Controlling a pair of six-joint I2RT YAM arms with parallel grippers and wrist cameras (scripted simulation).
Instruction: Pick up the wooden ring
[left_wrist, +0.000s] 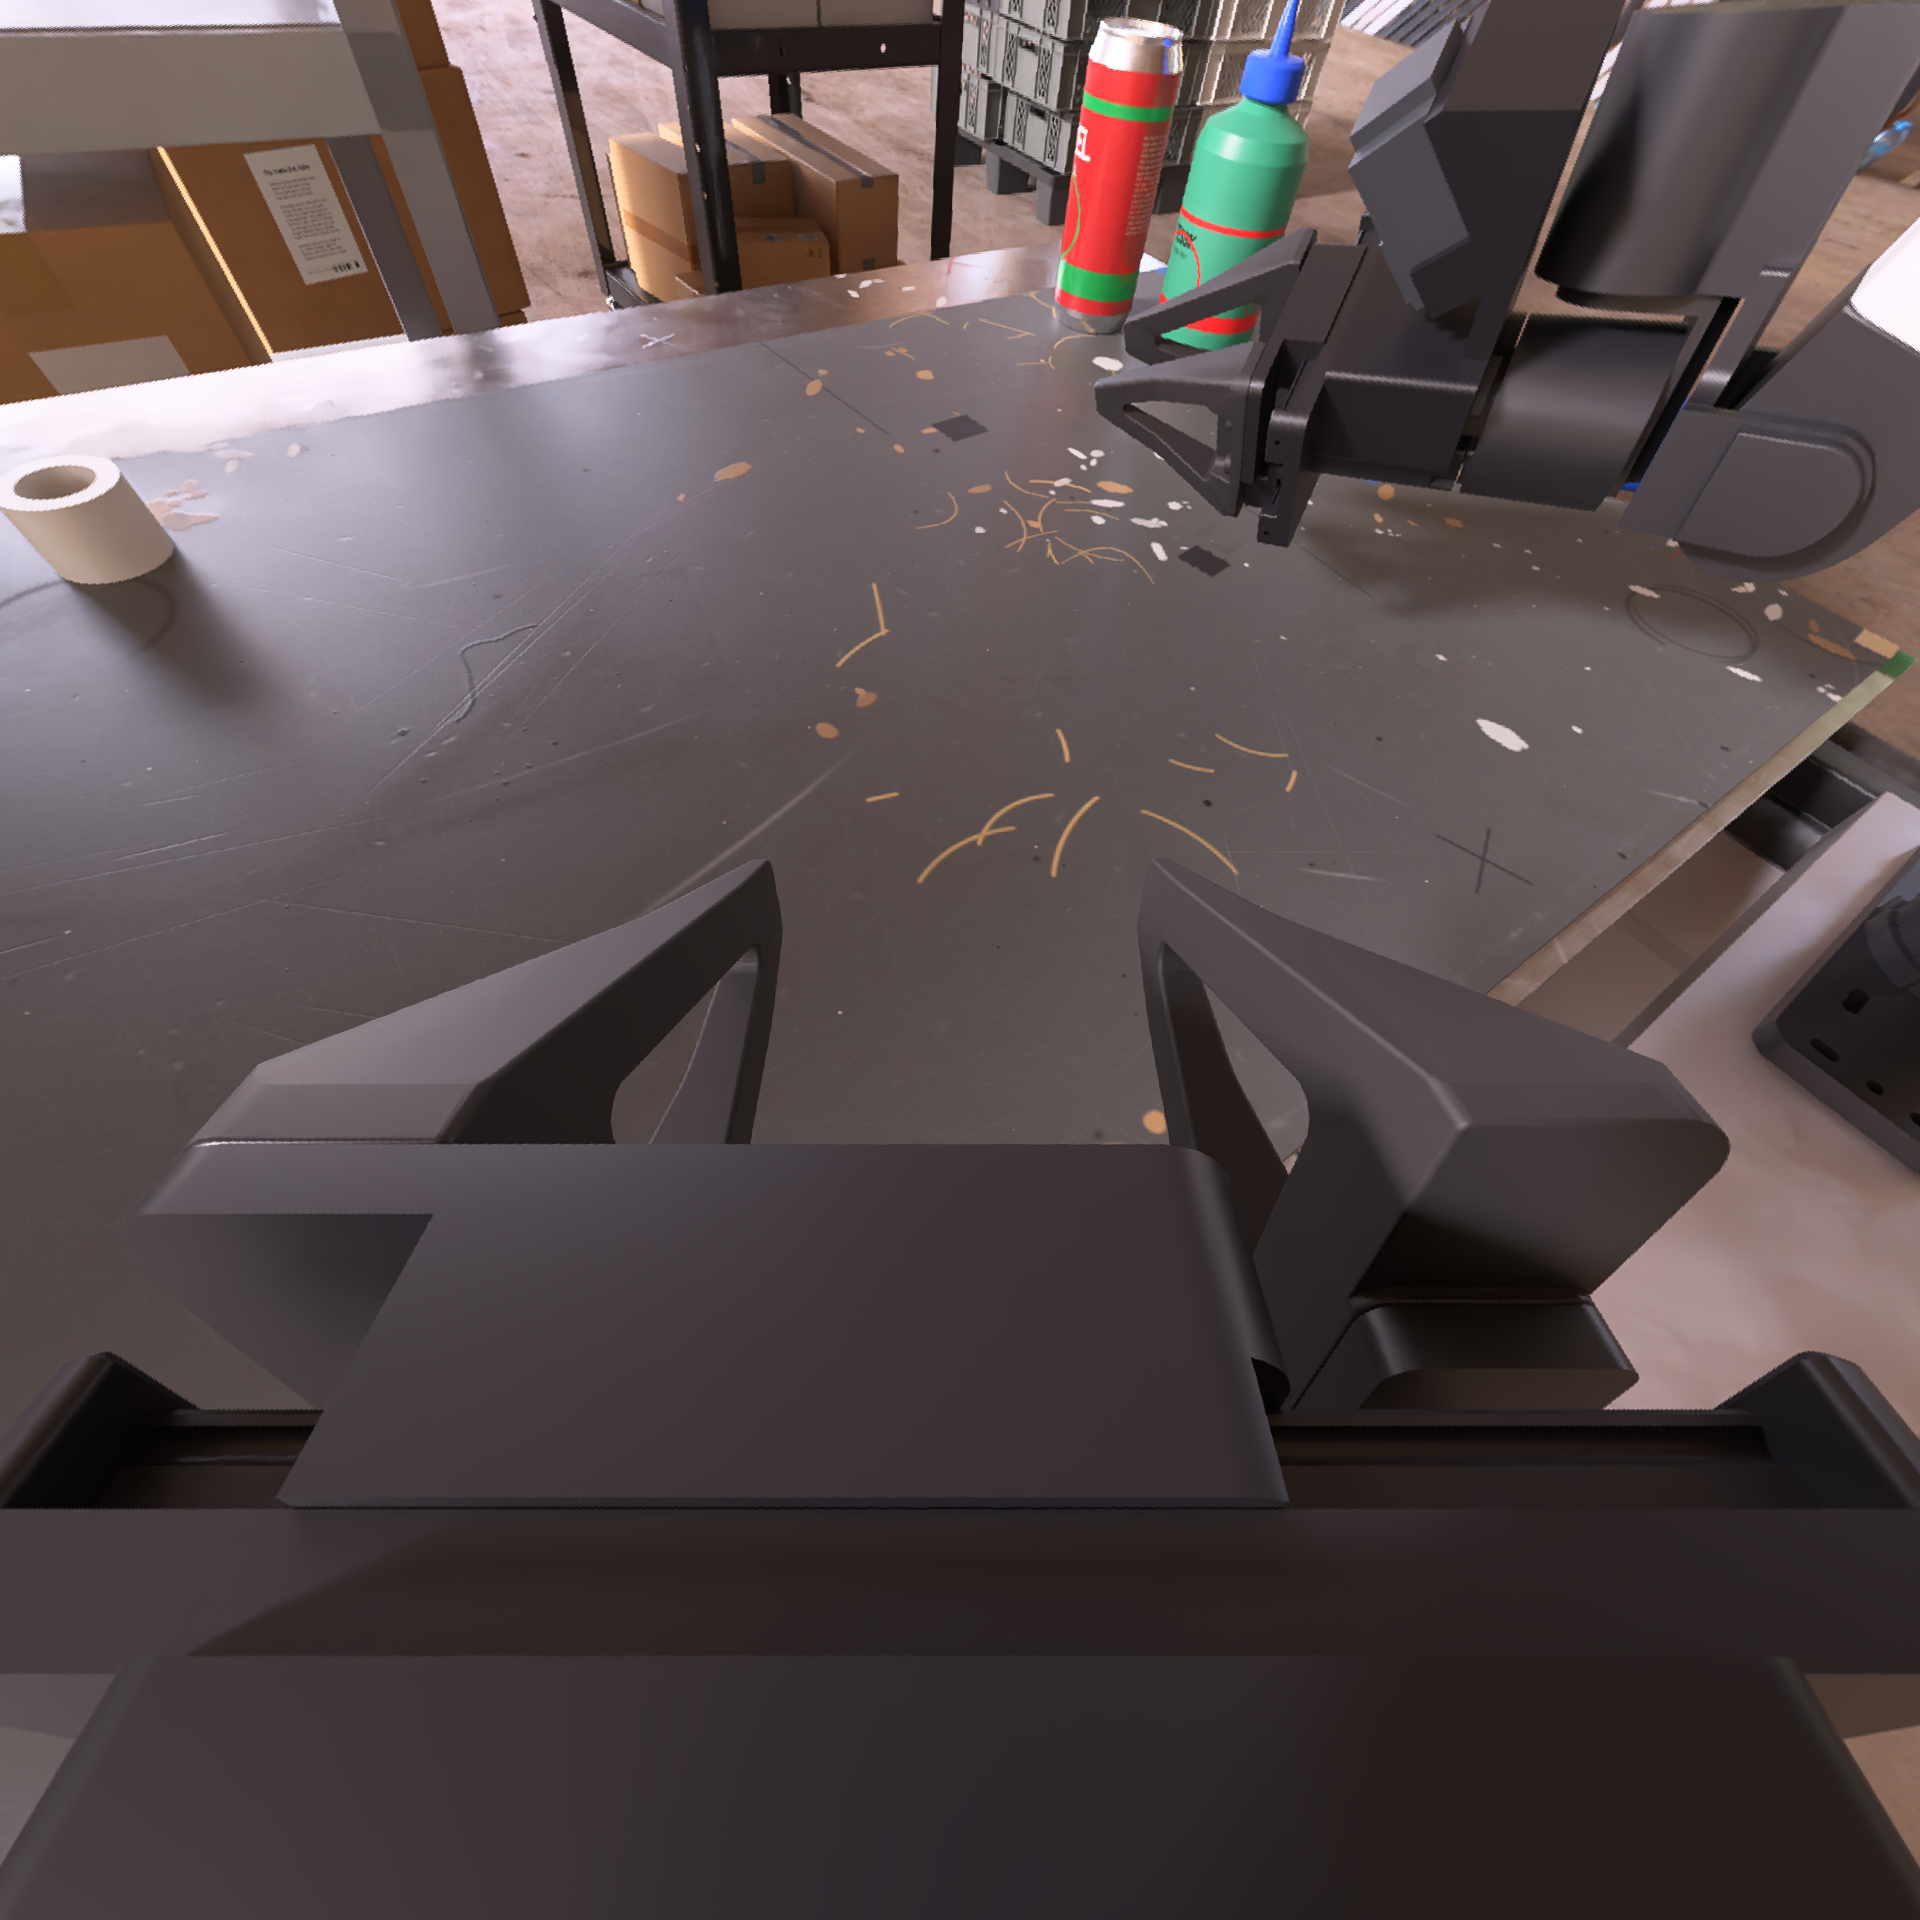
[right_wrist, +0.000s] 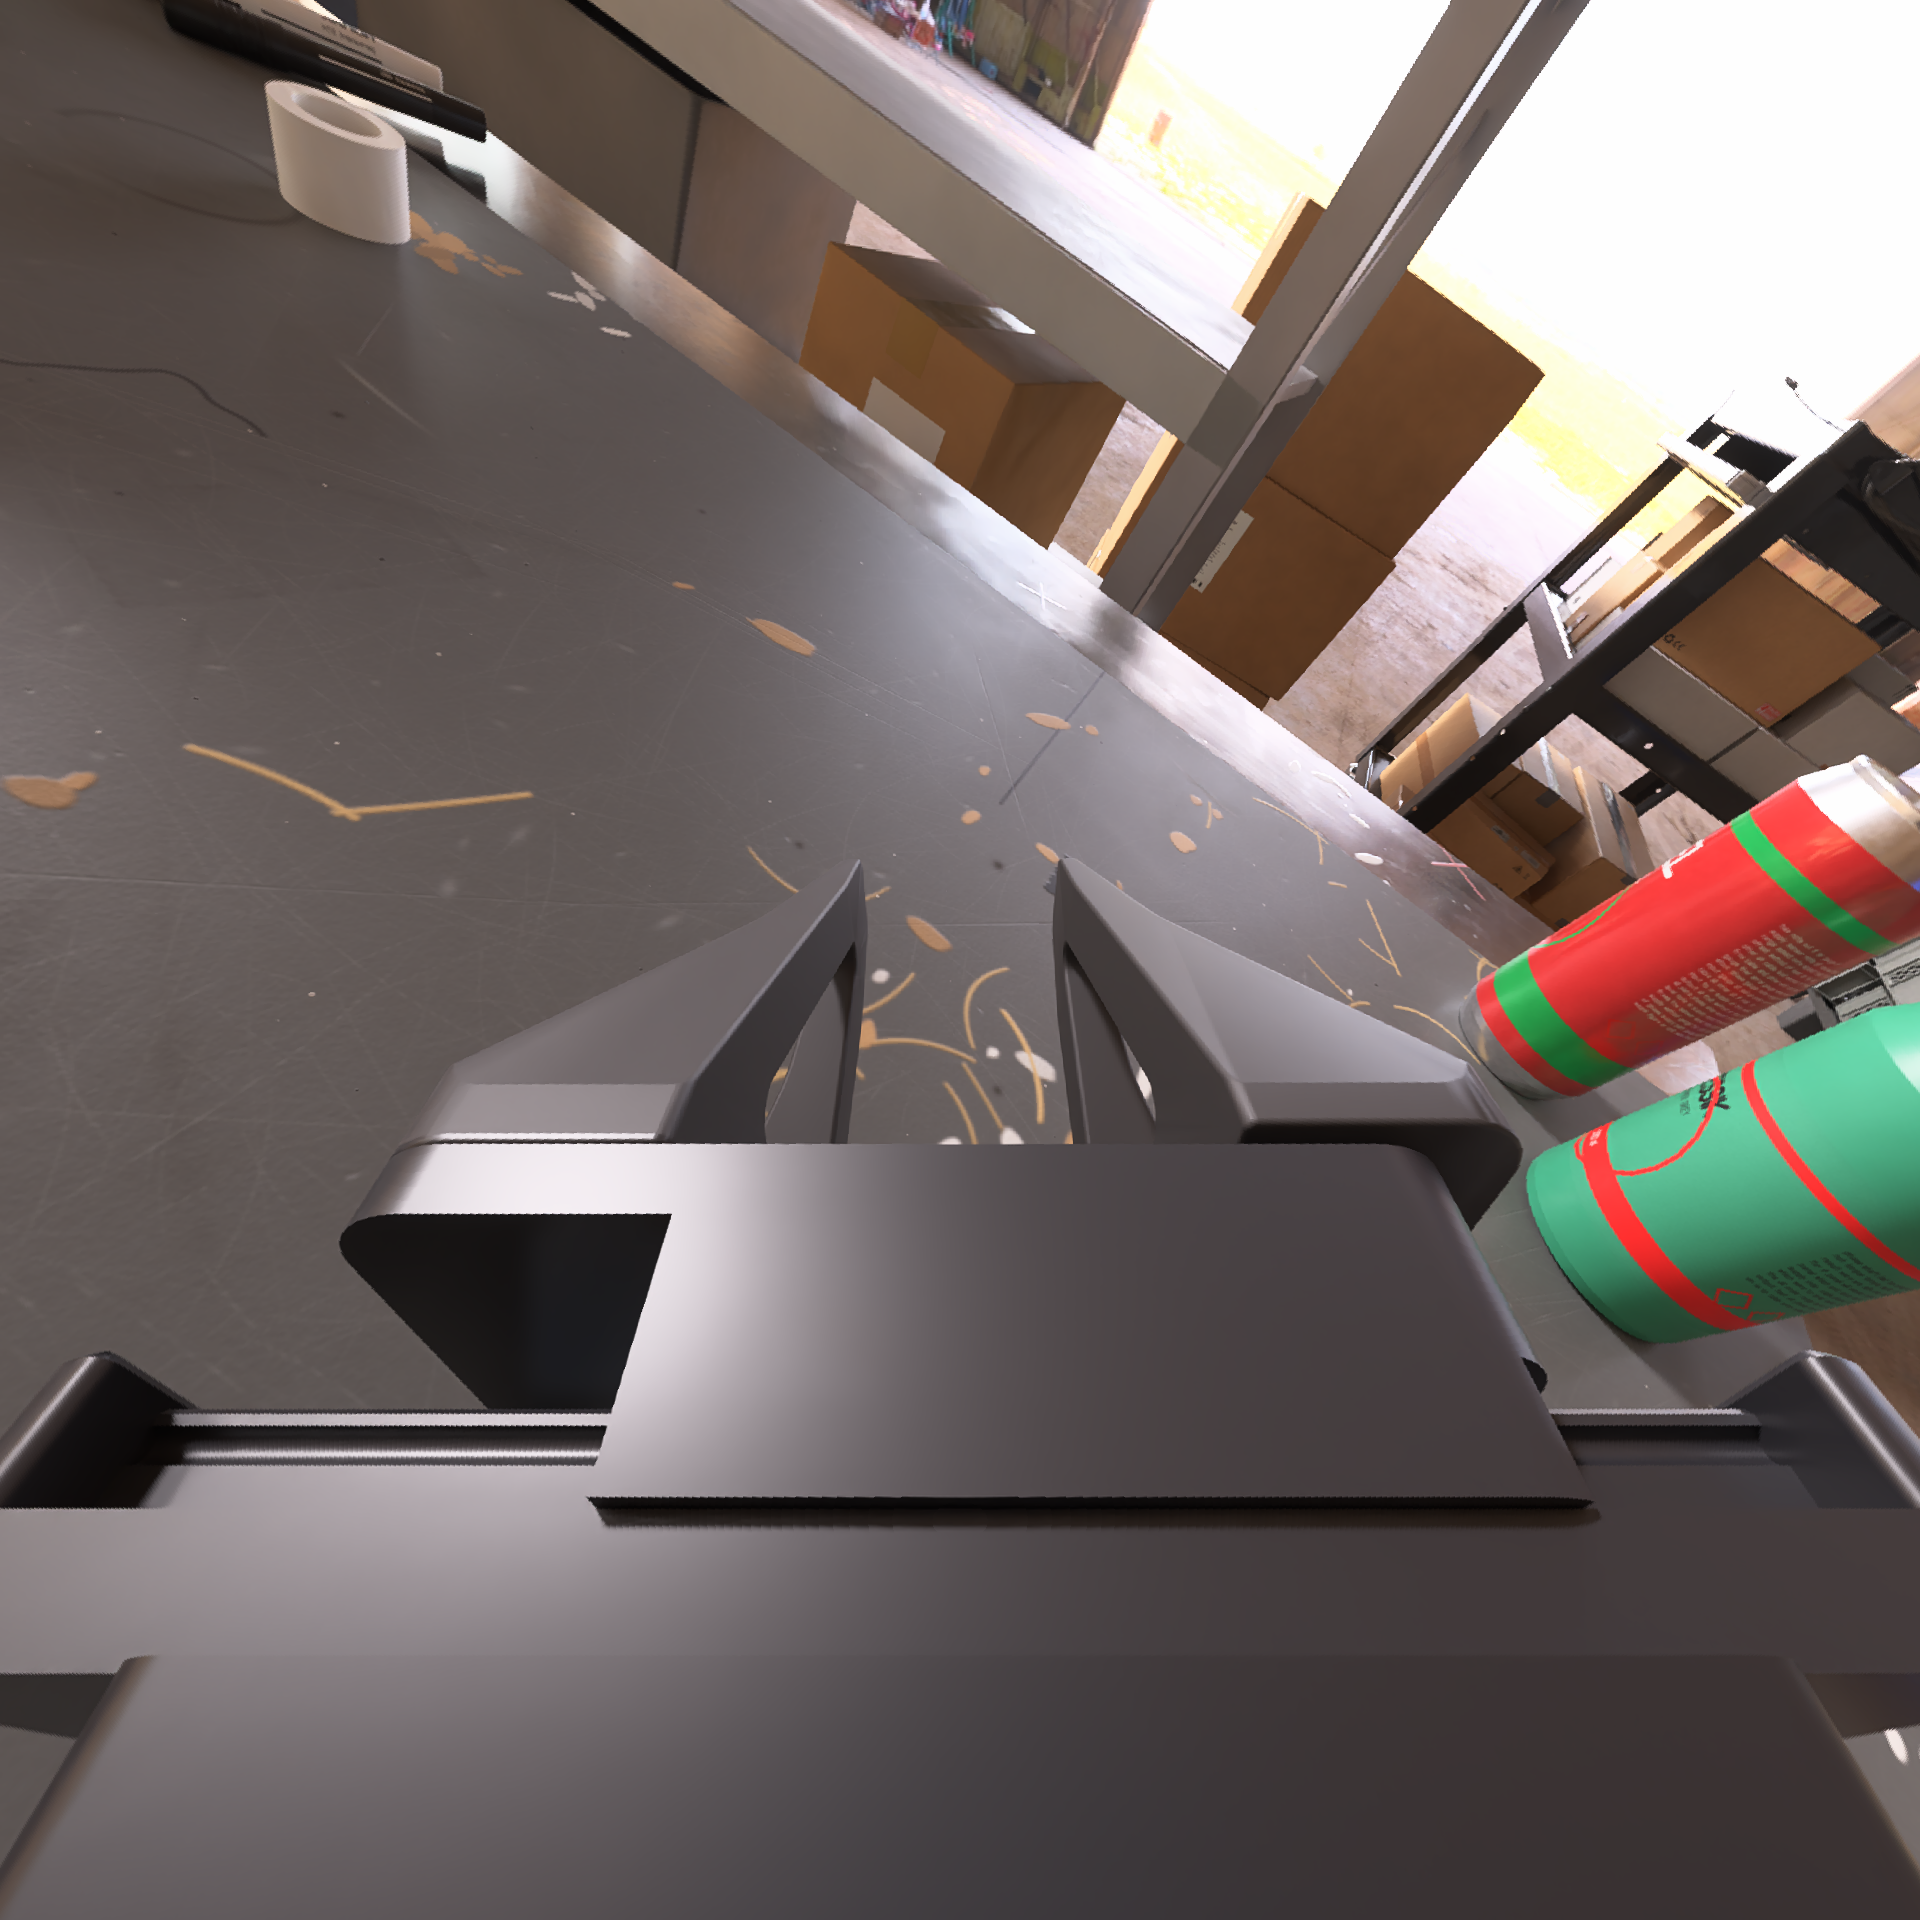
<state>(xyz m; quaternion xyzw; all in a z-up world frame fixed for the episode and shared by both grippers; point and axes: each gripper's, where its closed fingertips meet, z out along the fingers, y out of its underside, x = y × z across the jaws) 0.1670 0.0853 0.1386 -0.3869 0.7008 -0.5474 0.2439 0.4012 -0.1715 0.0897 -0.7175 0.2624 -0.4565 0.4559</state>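
The wooden ring (left_wrist: 88, 516) is a pale, thick, short tube that lies on the dark table at the far left of the left wrist view. It also shows at the top left of the right wrist view (right_wrist: 338, 161). My left gripper (left_wrist: 956, 878) is open and empty, above the near edge of the table, well to the right of the ring. My right gripper (right_wrist: 961, 878) is open and empty, with its fingers closer together. It also shows in the left wrist view (left_wrist: 1117, 369) at the upper right, far from the ring.
A red can (left_wrist: 1117, 171) and a green bottle with a blue cap (left_wrist: 1236, 203) stand at the table's far edge beside the right gripper. They also show in the right wrist view, the can (right_wrist: 1704, 945) and the bottle (right_wrist: 1745, 1184). Cardboard boxes (left_wrist: 758, 203) and shelving stand beyond the table.
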